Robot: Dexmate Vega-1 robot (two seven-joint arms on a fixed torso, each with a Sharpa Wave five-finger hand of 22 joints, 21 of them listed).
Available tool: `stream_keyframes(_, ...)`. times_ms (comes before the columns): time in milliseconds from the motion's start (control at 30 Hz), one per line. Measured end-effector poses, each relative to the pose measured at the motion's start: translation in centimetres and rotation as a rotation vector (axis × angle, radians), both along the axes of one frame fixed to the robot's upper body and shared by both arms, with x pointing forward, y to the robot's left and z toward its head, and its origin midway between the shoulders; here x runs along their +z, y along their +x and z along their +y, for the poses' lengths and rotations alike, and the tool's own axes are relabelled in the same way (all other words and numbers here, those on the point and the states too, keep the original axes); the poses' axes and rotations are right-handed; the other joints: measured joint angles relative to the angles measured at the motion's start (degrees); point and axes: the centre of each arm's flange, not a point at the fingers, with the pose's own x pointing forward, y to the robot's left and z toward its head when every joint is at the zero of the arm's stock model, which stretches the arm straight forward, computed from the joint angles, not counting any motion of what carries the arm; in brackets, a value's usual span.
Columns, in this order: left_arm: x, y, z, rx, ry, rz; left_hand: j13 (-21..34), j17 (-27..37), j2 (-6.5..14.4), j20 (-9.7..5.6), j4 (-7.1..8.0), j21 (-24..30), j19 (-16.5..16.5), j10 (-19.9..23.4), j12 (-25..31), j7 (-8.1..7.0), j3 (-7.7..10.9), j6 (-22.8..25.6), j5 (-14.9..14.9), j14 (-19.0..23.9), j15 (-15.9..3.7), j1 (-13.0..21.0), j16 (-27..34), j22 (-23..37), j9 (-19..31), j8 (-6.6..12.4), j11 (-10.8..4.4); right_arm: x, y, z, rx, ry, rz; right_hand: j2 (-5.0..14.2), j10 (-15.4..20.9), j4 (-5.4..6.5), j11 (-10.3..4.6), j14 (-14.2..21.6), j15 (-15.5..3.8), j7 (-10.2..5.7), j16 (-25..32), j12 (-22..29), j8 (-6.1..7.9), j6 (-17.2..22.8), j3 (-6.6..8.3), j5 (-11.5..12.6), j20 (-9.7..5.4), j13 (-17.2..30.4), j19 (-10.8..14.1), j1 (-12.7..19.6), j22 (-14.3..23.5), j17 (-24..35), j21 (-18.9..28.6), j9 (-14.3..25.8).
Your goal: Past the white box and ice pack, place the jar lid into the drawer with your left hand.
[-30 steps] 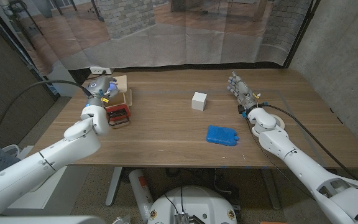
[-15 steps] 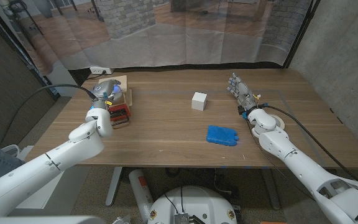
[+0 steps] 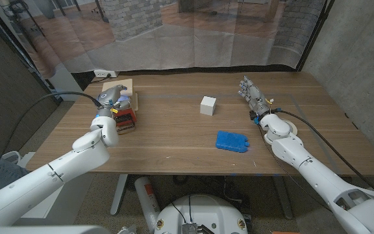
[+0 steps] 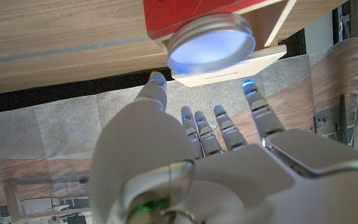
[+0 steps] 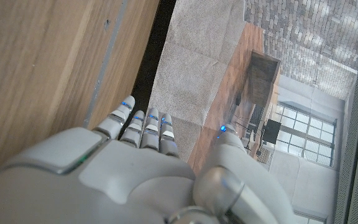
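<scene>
The jar lid (image 4: 211, 43), a round metal-rimmed lid, lies on the red inside of the small wooden drawer (image 4: 185, 14), just beyond my left hand's fingertips (image 4: 156, 81) and apart from them. In the head view the drawer (image 3: 126, 121) stands at the table's far left, with my left hand (image 3: 110, 99) over its back end, fingers spread, and the lid (image 3: 123, 100) beside it. The white box (image 3: 208, 105) sits mid-table, the blue ice pack (image 3: 232, 141) nearer and to the right. My right hand (image 3: 252, 95) stands open at the right, holding nothing.
A pale wooden board (image 3: 121, 84) lies behind the drawer near the table's back left corner. A power strip (image 3: 104, 73) sits beyond the back edge, under the hanging curtain. A cable loops beside my right forearm (image 3: 284, 133).
My left hand has drifted right and a little nearer, over the drawer. The lid now lies on the drawer, free of the spread fingers. The right arm has stayed put.
</scene>
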Motion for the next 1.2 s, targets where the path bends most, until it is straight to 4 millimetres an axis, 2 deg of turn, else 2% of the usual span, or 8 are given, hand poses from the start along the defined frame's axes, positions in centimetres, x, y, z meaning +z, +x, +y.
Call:
stream_keyframes(167, -0.1, -0.3, 0.1, 0.003, 0.001, -0.003, 0.0, 0.0, -0.7, 0.07, 1.45, 0.0, -3.8, -4.5, 0.0, 0.34, -1.57, -4.2, 0.8, -4.1, 1.52, -3.5, 0.0, 0.0, 0.0, -0.22, 1.93, -0.1, -0.2, 0.0, -0.001, -0.003, 0.003, 0.00, 0.0, 0.00, 0.00, 0.0, 0.00, 0.00, 0.0, 0.0, 0.00, 0.0, 0.00, 0.0, 0.00, 0.0, 0.0, 0.0, 0.0, 0.0, 0.0, 0.0)
stream_keyframes(267, -0.1, -0.5, 0.2, 0.006, 0.001, -0.009, 0.0, 0.0, -1.3, 0.06, 2.17, 0.0, -4.8, -5.9, 0.0, 0.84, -2.29, -5.5, 1.3, -5.0, 2.20, -5.0, 0.0, 0.2, 0.0, -0.22, 2.71, -0.1, -0.3, 0.0, -0.001, -0.005, 0.003, 0.00, 0.0, 0.00, 0.00, 0.0, 0.00, 0.00, 0.0, 0.0, 0.00, 0.0, 0.00, 0.0, 0.00, 0.0, 0.0, 0.0, 0.0, 0.0, 0.0, 0.0)
stream_keyframes(333, -0.2, -0.6, 0.2, 0.004, -0.001, -0.013, 0.0, 0.0, -1.2, -0.08, 2.39, 0.0, -4.9, -6.2, 0.0, 0.93, -2.51, -5.5, 1.3, -5.2, 1.96, -5.5, 0.0, 0.2, 0.0, -0.22, 3.00, -0.1, -0.3, 0.0, -0.002, -0.006, 0.004, 0.00, 0.0, 0.00, 0.00, 0.0, 0.00, 0.00, 0.0, 0.0, 0.00, 0.0, 0.00, 0.0, 0.00, 0.0, 0.0, 0.0, 0.0, 0.0, 0.0, 0.0)
stream_keyframes(933, -0.4, -1.6, 0.0, -0.009, -0.010, -0.034, 0.0, 0.0, -1.5, -0.25, 3.33, 0.1, -5.7, -5.8, 0.7, 0.62, -3.44, -5.8, 1.9, -5.3, 2.08, -7.5, 0.5, 0.2, 0.0, 0.07, 2.67, -0.3, -0.9, 0.1, 0.000, -0.011, 0.000, 0.00, 0.3, 0.00, -0.31, 0.0, 0.00, 0.00, 0.0, 0.0, 0.00, 0.0, 0.00, 0.0, -0.01, 0.0, 0.0, 0.0, 0.0, 0.0, 0.0, 0.0)
stream_keyframes(1100, -0.4, -1.8, -0.1, -0.011, -0.011, -0.041, -0.2, -0.1, -1.0, -0.25, 3.53, 0.6, -5.7, -4.3, 1.3, 0.85, -3.61, -4.2, 2.2, -4.3, 1.11, -7.9, 0.9, 0.2, 0.0, 0.68, 1.16, -0.3, -1.2, 0.1, -0.001, -0.010, -0.002, 0.00, 0.3, 0.00, -0.31, 0.0, 0.00, 0.00, 0.0, 0.0, 0.00, 0.0, 0.00, 0.0, -0.01, 0.0, 0.0, 0.0, 0.0, 0.0, -0.2, 0.0)
stream_keyframes(1200, -0.3, -2.1, -0.1, -0.010, -0.011, -0.050, -0.3, 0.0, -0.3, -0.28, 3.97, 0.9, -5.3, -3.0, 1.8, 0.31, -3.52, -3.0, 2.6, -2.9, 0.42, -8.7, 1.5, 0.2, 0.0, 1.34, 0.29, -0.4, -1.3, 0.1, -0.002, -0.009, -0.004, 0.00, 0.5, 0.00, -0.17, 0.0, 0.00, 0.00, 0.0, 0.0, 0.00, 0.0, 0.00, 0.0, -0.01, 0.0, 0.0, 0.0, 0.0, 0.0, -0.3, 0.0)
